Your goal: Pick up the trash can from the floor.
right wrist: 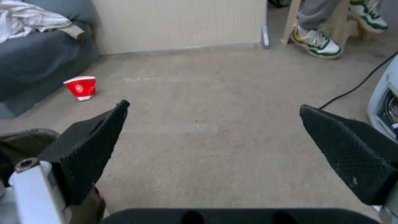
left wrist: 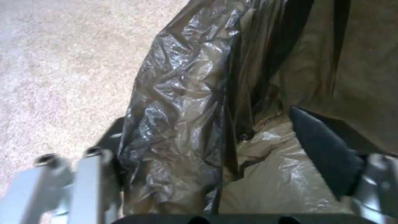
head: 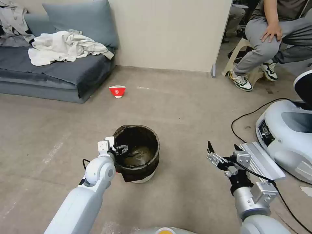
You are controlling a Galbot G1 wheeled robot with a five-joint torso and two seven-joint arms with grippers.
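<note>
Left hand at the trash can's rim

The trash can (head: 138, 155) stands on the floor (head: 182, 107), bag folded over its rim. The left hand (head: 121, 149) straddles the near rim, fingers spread, one inside the bag and one outside. The right hand (head: 217, 155) hovers well apart, spread wide. The red cup (head: 117, 91) bears a white mark too small to read.

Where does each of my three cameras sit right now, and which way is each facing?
Head: high up, facing forward and down at the trash can on the floor; both arms show, left hand at the bin's rim, right hand open beside it.
Left wrist: looks along its fingers, straddling the bagged rim.
Right wrist: looks across the floor past its open fingers toward the red cup.
Shared: head and right wrist both catch the cup.
</note>
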